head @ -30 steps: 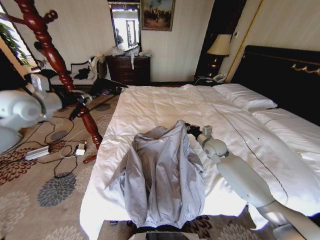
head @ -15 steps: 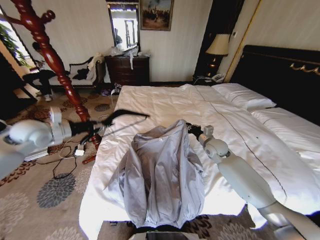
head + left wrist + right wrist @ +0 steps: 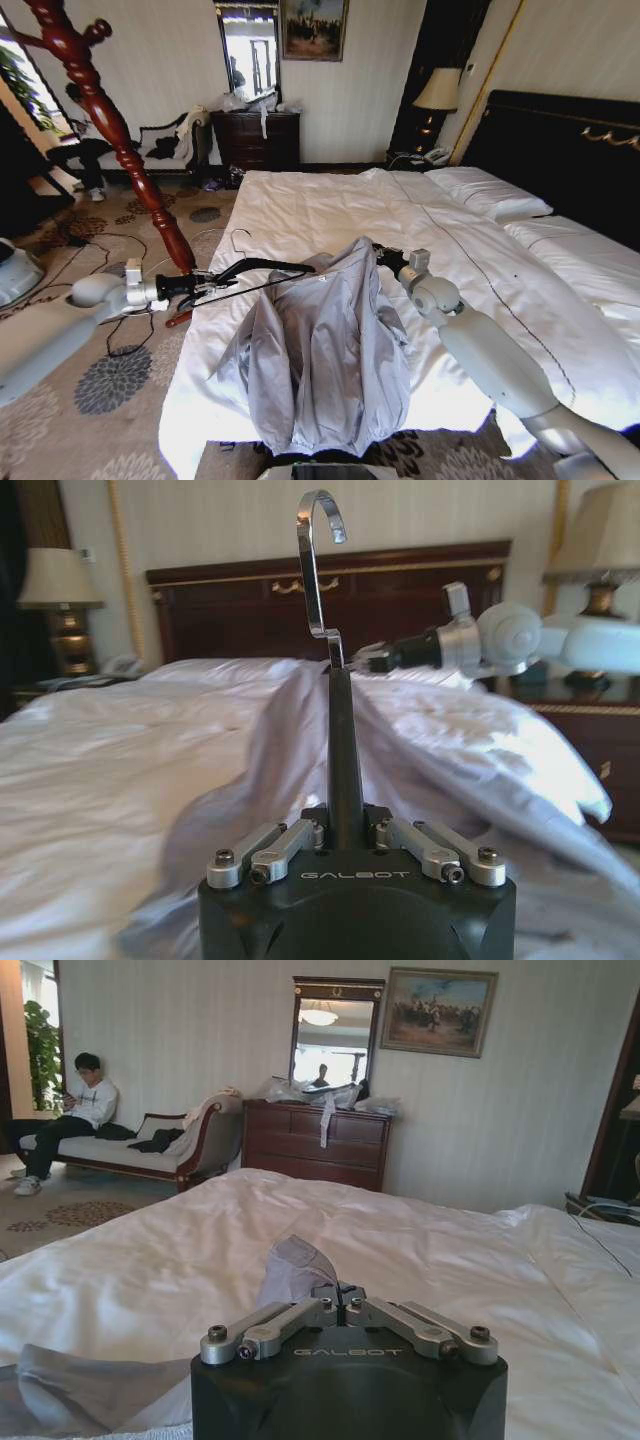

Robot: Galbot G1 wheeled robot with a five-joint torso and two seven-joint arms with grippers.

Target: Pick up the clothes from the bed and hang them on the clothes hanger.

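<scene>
The light grey clothes [image 3: 320,350] lie over the near edge of the bed [image 3: 330,205], collar end raised. My right gripper [image 3: 386,259] is shut on the cloth at the collar and holds it up; the right wrist view shows grey cloth [image 3: 297,1263] pinched in the gripper [image 3: 338,1296]. My left gripper [image 3: 195,287] is shut on the black clothes hanger [image 3: 255,267], held level just left of the collar. In the left wrist view the hanger [image 3: 345,750] stands edge-on in the gripper [image 3: 346,832], its silvery hook [image 3: 318,570] before the raised shirt [image 3: 290,720].
A red turned-wood coat stand [image 3: 110,120] rises from the carpet left of the bed, with cables and a power strip [image 3: 150,300] around its foot. White pillows [image 3: 490,195] and the black headboard [image 3: 560,140] are at the far right. A dresser [image 3: 258,138] stands at the back wall.
My left arm has swung the hanger down and to the right, from beside the coat stand to just left of the shirt's collar. The right gripper keeps holding the collar in place.
</scene>
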